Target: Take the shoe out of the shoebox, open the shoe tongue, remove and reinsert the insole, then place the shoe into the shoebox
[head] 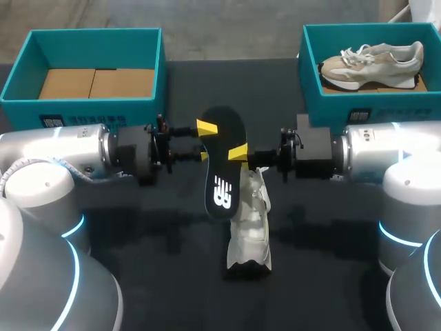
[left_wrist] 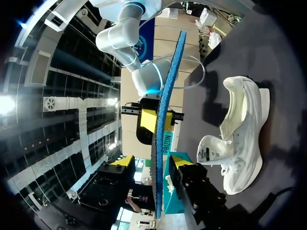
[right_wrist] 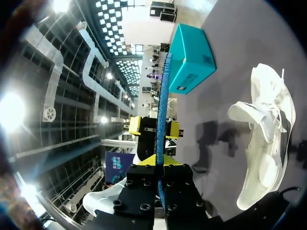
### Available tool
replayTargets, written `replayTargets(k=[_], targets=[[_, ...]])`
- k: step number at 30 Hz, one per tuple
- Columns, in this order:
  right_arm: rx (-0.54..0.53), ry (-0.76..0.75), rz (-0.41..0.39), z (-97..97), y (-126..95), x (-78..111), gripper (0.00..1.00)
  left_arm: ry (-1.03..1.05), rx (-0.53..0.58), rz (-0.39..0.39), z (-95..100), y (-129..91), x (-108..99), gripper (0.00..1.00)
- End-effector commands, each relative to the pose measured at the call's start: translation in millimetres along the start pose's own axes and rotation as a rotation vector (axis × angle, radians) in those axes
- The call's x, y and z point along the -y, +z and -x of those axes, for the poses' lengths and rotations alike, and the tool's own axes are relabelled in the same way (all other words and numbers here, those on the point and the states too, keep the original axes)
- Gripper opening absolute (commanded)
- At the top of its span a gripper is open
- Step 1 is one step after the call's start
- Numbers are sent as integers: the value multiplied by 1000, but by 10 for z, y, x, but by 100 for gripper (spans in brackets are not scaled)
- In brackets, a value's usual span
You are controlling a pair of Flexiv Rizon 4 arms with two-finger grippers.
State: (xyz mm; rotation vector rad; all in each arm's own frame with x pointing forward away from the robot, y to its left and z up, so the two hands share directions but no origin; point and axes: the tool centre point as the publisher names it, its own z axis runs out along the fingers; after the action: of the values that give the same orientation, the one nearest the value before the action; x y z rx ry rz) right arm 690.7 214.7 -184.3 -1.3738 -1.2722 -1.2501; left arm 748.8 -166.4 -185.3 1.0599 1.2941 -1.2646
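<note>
A black insole (head: 224, 162) with a white logo hangs in the air over the table's middle, seen edge-on as a blue strip (left_wrist: 165, 96) (right_wrist: 163, 96) in both wrist views. My right gripper (head: 240, 155) (right_wrist: 160, 160) is shut on one long edge of it. From the other side my left gripper (head: 207, 143) (left_wrist: 153, 162) straddles the insole, fingers open with a gap on each side. A white shoe (head: 251, 221) (left_wrist: 240, 134) (right_wrist: 268, 143) lies on the dark table below the insole, its tongue pulled open.
A teal shoebox (head: 21, 89) with brown cardboard inside stands at the back left. Another teal shoebox (head: 311, 83) at the back right holds a beige shoe (head: 372, 58). Each wrist view shows the other arm's gripper (left_wrist: 153, 120) (right_wrist: 154, 127) across the insole.
</note>
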Motion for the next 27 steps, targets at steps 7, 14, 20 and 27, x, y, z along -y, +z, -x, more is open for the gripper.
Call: replayTargets(k=[7,14,20,27], targets=[[4,5,9,3,10,13,0,9,-4,29,-36,13,4,38],[4,5,9,3,10,13,0,29,-11,51,-34,62,22,34],[4,5,9,3,10,13,0,27,-16,52,-60,87,-2,27],[4,5,9,3,10,13,0,29,-21,64,-75,83,-42,22]])
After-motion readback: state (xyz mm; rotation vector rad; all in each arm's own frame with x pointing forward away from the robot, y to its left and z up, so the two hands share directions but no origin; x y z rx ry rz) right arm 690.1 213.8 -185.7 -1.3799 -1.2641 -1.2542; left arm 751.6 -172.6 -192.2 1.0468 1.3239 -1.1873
